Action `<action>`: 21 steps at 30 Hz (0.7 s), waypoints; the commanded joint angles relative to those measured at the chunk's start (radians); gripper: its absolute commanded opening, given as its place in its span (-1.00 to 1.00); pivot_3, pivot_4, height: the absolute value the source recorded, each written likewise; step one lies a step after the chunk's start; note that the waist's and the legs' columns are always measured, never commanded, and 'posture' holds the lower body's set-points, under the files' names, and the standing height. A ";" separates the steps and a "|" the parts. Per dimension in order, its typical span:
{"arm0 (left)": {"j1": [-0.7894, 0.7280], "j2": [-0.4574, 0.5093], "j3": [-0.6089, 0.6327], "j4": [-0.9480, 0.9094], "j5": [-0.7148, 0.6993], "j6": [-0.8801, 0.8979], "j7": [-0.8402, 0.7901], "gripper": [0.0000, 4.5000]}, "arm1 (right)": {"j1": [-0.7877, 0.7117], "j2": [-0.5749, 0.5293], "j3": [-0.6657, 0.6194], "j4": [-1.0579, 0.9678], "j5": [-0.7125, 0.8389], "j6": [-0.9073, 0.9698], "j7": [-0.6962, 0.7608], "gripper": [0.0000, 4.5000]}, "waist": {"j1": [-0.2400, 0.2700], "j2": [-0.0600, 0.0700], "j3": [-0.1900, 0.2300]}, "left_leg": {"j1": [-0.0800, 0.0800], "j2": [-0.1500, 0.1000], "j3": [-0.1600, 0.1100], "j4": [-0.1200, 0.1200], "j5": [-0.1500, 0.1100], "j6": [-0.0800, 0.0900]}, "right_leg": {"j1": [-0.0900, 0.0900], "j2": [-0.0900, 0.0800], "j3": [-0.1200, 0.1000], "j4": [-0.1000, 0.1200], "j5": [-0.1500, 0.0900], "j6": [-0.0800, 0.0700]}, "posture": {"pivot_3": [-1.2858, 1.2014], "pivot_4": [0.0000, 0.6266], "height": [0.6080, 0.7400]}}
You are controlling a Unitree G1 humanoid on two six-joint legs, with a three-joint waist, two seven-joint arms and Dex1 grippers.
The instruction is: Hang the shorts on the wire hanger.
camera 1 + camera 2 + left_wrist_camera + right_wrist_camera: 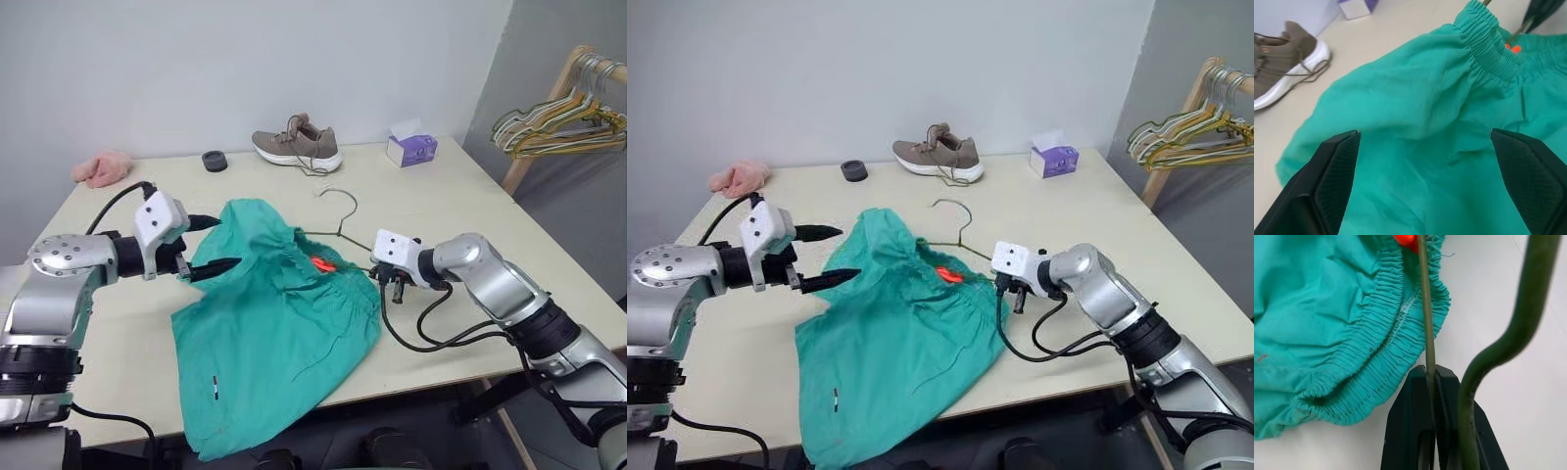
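Your right gripper [1434, 382] had its jaws pinched on the thin olive-grey wire hanger [338, 227], which ran into the teal-green fabric shorts [274, 333] waistband, while your left gripper [828, 257] hovered jaws spread just left of them.

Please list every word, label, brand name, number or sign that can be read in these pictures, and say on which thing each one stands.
No text can be read anywhere.
Orange tag at the waistband of the shorts: too small to read.
Small white mark low on the shorts: too small to read.
Purple tissue box: any print is too blurred to read.
Shoe: no brand mark can be made out.
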 commanded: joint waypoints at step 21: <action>-0.033 -0.059 -0.156 0.020 0.105 -0.117 -0.091 0.43 | 0.029 0.007 -0.025 -0.143 -0.129 -0.118 0.050 -1.00 | -0.024 0.000 0.000 | 0.000 0.000 0.000 0.000 0.000 0.000 | 0.000 0.000 0.000 0.001 0.000 0.000 | -0.12 -1.00 1.00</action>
